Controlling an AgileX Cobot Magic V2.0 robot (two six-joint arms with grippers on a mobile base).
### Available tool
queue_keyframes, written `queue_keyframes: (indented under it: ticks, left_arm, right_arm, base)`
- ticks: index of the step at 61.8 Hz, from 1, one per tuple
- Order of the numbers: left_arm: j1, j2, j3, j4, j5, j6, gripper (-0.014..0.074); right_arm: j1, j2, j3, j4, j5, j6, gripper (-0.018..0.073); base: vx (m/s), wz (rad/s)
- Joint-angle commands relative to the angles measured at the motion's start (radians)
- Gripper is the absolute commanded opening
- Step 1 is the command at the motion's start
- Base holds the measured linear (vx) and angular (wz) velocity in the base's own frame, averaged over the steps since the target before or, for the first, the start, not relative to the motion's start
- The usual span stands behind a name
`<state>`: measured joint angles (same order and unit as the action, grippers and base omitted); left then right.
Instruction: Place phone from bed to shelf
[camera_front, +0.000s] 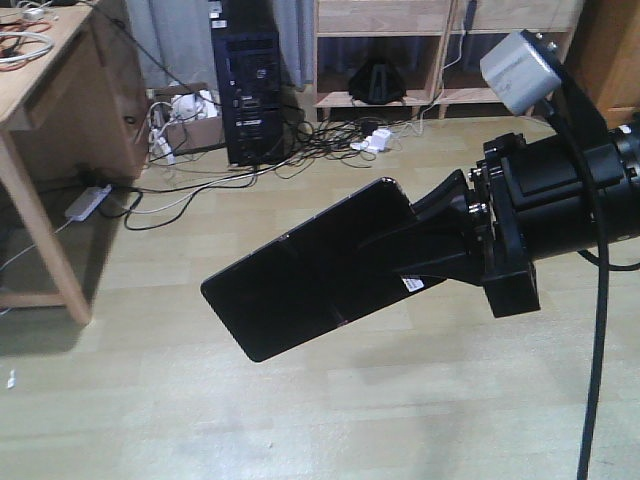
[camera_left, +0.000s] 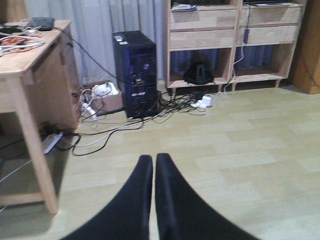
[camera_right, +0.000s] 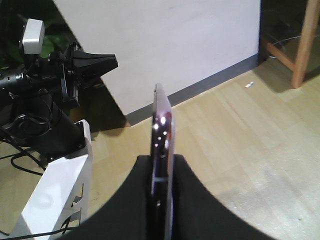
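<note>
One phone (camera_front: 290, 275), two tools (camera_left: 153, 167) (camera_right: 161, 170), one shelf (camera_left: 200, 39)

The front-facing view looks slightly down across the floor (camera_front: 300, 420) toward the shelf (camera_front: 440, 40) and computer tower (camera_front: 248, 90). The right gripper (camera_front: 400, 245) and the phone (camera_front: 290, 285) sit close in its foreground. The left wrist view sights along the left gripper (camera_left: 153, 161) at the same shelf and tower. The right wrist view looks along its own gripper, with the phone edge-on, toward a white wall (camera_right: 165, 45). It catches the left arm (camera_right: 40, 100) at its upper left.
</note>
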<state>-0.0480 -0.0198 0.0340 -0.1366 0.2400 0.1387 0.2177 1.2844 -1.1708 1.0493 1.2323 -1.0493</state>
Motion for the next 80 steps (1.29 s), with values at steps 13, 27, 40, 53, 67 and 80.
queue_keyframes:
  ticks: [13,27,40,53,67,80]
  left_arm:
    - [-0.004,-0.004,0.003,-0.009,-0.075,-0.004,0.0001]
    - [-0.004,-0.004,0.003,-0.009,-0.075,-0.004,0.0001]
    - [-0.004,-0.004,0.003,-0.009,-0.075,-0.004,0.0001]
    - [-0.004,-0.004,0.003,-0.009,-0.075,-0.004,0.0001]
    - [-0.004,-0.004,0.003,-0.009,-0.075,-0.004,0.0001]
    - [-0.004,-0.004,0.003,-0.009,-0.075,-0.004,0.0001]
  right_arm:
    - [-0.005,-0.031,-0.026,0.092,0.057,-0.004,-0.0001]
    - [-0.005,-0.031,-0.026,0.092,0.057,-0.004,-0.0001]
    - [-0.005,-0.031,-0.026,0.092,0.057,-0.004,-0.0001]
    - [-0.005,-0.031,-0.026,0.092,0.057,-0.004,-0.0001]
    - [-0.005,-0.031,-0.026,0.092,0.057,-0.004,-0.0001]
    - [-0.005,-0.031,-0.026,0.092,0.057,-0.004,-0.0001]
  base:
    - [0.28,-0.29]
    - [0.25,-0.46]
    - [0.22,-0.61]
    - [0.19,-0.68]
    - [0.18,-0.67]
    - [0.19,-0.65]
